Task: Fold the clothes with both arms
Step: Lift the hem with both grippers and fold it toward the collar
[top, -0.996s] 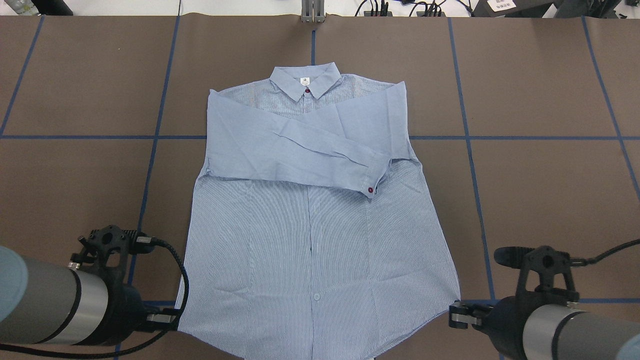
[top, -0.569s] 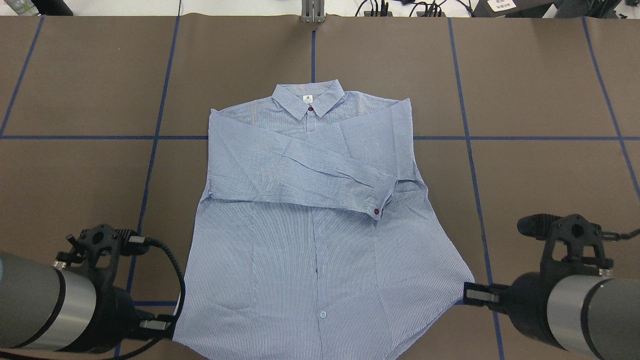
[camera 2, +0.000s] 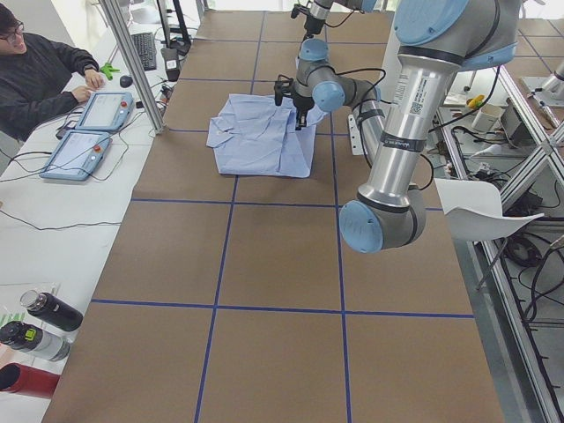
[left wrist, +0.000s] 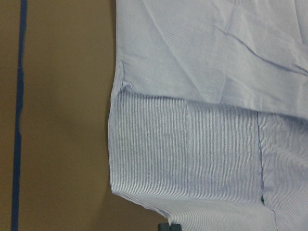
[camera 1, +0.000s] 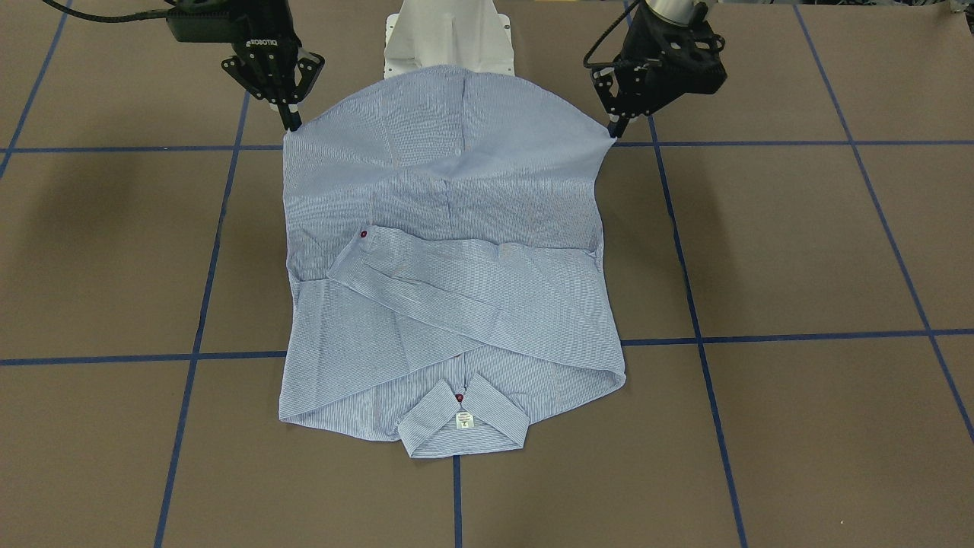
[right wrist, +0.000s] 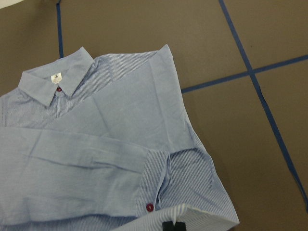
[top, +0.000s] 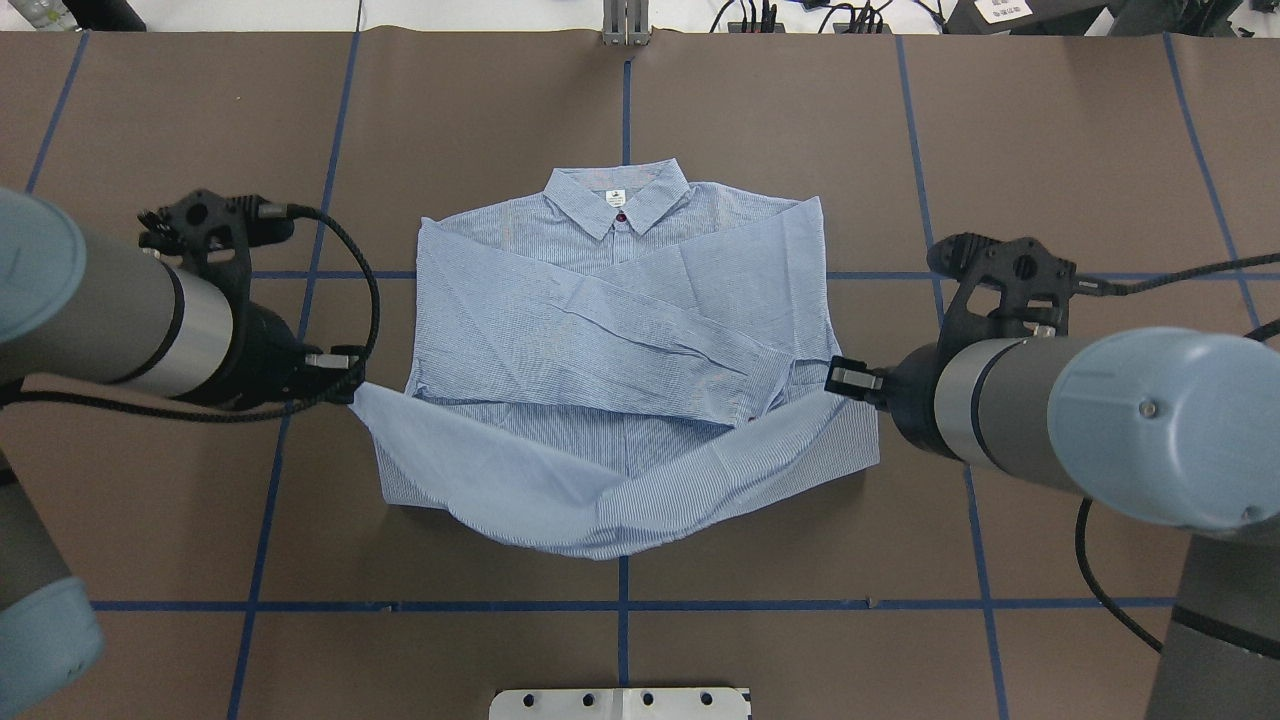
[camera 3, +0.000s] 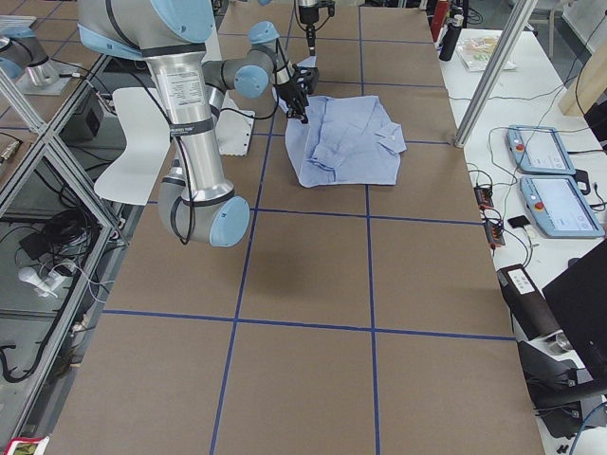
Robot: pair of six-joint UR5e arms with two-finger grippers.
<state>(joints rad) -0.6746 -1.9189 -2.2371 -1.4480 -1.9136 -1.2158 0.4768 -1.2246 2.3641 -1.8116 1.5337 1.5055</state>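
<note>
The shirt lay at the centre of the overhead frame on the brown tabletop, with its sleeves crossed over the chest and its collar toward the top. The left arm at frame left and the right arm at frame right each had jaws pinching a hem corner, raised above the tabletop. The hem sagged between them.

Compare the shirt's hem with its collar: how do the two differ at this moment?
The hem is raised off the table, pinched at its corners by the left hand and right hand; the collar lies flat. The hem sags in the middle, underside showing; the collar shows a white label and red button. Both are the same light blue fabric.
</note>
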